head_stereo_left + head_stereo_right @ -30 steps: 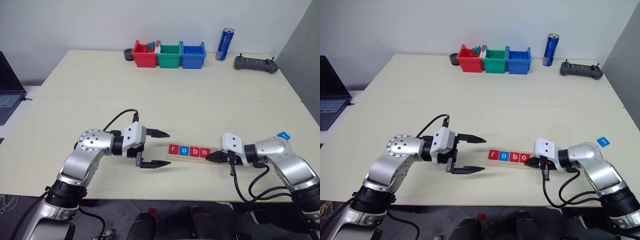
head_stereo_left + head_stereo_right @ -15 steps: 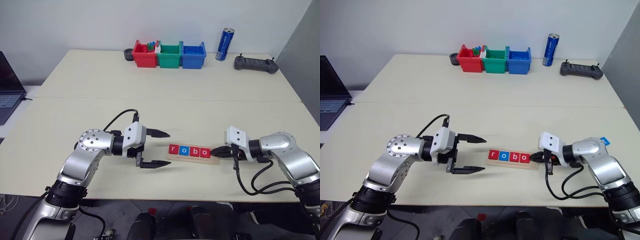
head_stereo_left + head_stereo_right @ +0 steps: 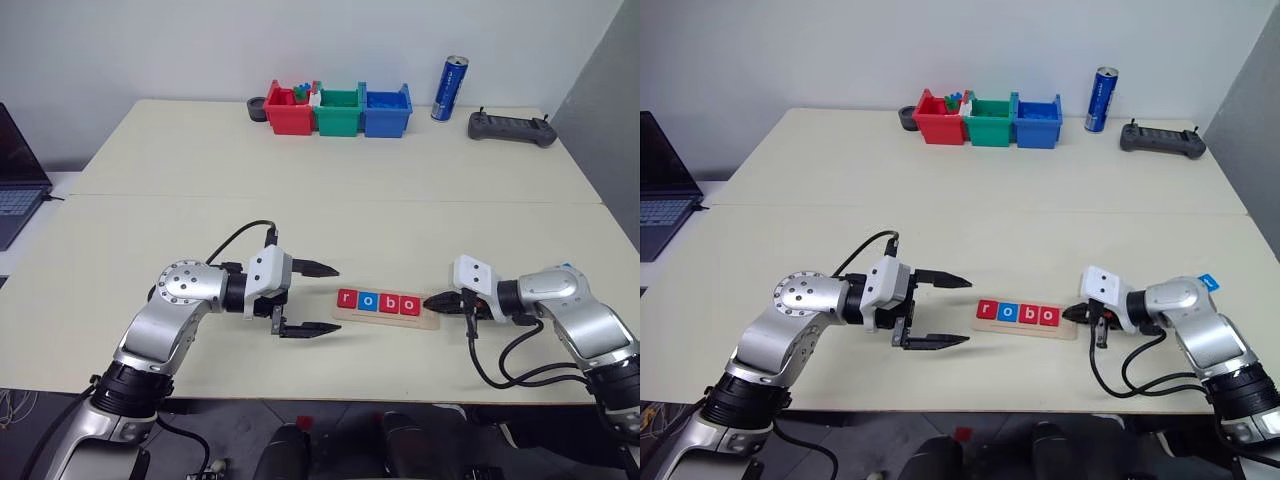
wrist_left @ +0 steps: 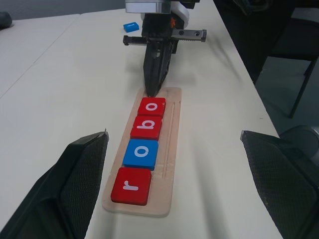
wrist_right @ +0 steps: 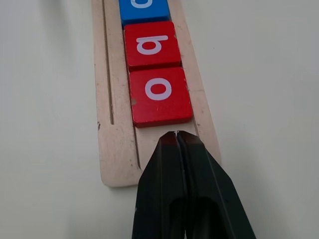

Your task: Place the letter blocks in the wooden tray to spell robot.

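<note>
The right pincer (image 5: 175,137), pinched shut and empty, has backed off to the tray's (image 3: 385,317) bare end beside four blocks (image 3: 379,302) reading "robo", so the blue tile (image 4: 131,26) behind remains to fetch, while the left pincer (image 3: 309,297) gapes idle over the pale table (image 3: 300,220).

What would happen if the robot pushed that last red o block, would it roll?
Probably not: the o block is flat and square, so it should slide. The tray has grooves that may guide it. It looks stiff and light.
</note>
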{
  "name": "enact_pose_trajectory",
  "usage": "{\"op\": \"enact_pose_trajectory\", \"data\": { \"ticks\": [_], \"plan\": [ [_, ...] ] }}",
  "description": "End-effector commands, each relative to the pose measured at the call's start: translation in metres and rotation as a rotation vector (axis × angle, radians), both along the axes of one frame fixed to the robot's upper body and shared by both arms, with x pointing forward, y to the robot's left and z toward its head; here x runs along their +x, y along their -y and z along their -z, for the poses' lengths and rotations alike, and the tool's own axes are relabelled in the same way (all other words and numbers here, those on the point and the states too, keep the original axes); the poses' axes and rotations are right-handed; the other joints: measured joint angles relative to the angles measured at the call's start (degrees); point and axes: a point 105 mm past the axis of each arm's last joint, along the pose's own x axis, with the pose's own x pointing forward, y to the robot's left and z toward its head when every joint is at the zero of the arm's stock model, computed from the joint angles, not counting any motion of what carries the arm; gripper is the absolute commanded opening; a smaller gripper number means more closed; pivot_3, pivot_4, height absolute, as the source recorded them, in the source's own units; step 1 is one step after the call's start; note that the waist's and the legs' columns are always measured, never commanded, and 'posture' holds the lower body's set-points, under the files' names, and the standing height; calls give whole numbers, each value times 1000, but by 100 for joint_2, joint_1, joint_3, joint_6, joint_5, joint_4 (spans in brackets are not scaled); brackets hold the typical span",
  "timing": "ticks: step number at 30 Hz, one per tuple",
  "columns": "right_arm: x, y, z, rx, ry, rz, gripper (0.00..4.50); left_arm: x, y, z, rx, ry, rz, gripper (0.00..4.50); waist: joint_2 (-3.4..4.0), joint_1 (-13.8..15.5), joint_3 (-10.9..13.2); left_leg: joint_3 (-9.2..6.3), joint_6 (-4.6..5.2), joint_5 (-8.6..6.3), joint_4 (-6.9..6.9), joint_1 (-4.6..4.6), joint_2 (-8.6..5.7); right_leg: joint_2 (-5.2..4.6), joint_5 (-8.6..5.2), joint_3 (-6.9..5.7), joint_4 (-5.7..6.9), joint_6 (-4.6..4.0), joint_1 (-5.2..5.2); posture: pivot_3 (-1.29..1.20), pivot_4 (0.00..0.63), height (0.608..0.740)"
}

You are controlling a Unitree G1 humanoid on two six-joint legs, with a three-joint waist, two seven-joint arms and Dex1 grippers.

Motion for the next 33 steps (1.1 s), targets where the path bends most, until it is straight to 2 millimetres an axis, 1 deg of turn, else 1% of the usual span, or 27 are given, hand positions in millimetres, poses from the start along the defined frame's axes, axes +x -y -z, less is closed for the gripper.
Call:
{"op": "enact_pose_trajectory", "data": {
  "ticks": [1, 13, 19, 23, 25, 26, 28, 29, 31, 33],
  "plan": [
    [-1, -11, -8, 20, 23, -40, 52, 0, -1, -7, -5, 36, 1, 4500, 0, 0, 0, 0, 0, 0, 0, 0, 0, 0, 0, 0, 0, 0, 0, 0, 150, 740],
    [2, -18, -11, 52, 25, -31, 52, 0, 0, -6, -4, 31, 0, 4500, 0, -2, 0, -1, 0, 0, 0, 0, 0, 0, 0, -1, 0, 0, 0, 0, 150, 740],
    [1, -12, -15, 39, 33, -22, 52, 0, 1, -5, -6, 29, 2, 4500, 0, -1, 0, -1, 0, 0, 1, 0, 0, 0, 0, 0, 1, 0, 0, 0, 150, 740],
    [4, 5, -29, 34, 70, 46, 52, 0, 1, -4, -8, 28, 2, 4500, 0, 4, 0, -1, 0, 0, 0, 0, -1, 0, 0, -1, 1, 0, 0, 0, 150, 740],
    [9, 10, -44, 98, 116, 140, 52, -1, 2, -5, -12, 30, 0, 4500, 0, 8, 0, -2, 0, 0, 0, -1, -1, -1, 0, -1, 0, 0, 0, 0, 150, 740],
    [15, 13, -53, 147, 144, 215, 52, 0, 2, -4, -13, 30, -1, 4500, 0, 3, 0, -1, 0, 0, 0, -1, 0, -1, 0, -1, 0, 0, 0, 0, 150, 740],
    [28, 26, -65, 241, 200, 404, 418, -1, 3, -3, -16, 29, -1, 4500, 0, -8, 0, -2, 0, 0, -1, 1, 2, 1, 0, 0, 2, 0, 0, 0, 150, 740],
    [32, 33, -68, 271, 223, 495, 590, -1, 3, -3, -19, 28, 0, 4500, 0, -7, -1, -1, 0, 0, -1, 1, 2, 2, 0, 1, 4, -1, 0, 0, 150, 740],
    [38, 52, -69, 283, 289, 668, 1315, -2, 4, -3, -22, 24, 5, 4500, 0, 4, -1, -4, 0, 0, -1, 0, 1, 2, 1, 0, 4, -1, 0, 0, 150, 740],
    [35, 65, -65, 275, 329, 788, 1985, -2, 4, -3, -21, 21, 11, 4500, 0, 17, -1, -3, 0, 0, -2, -1, -1, 0, 1, 1, 3, -1, -1, 0, 150, 740]
  ]
}}
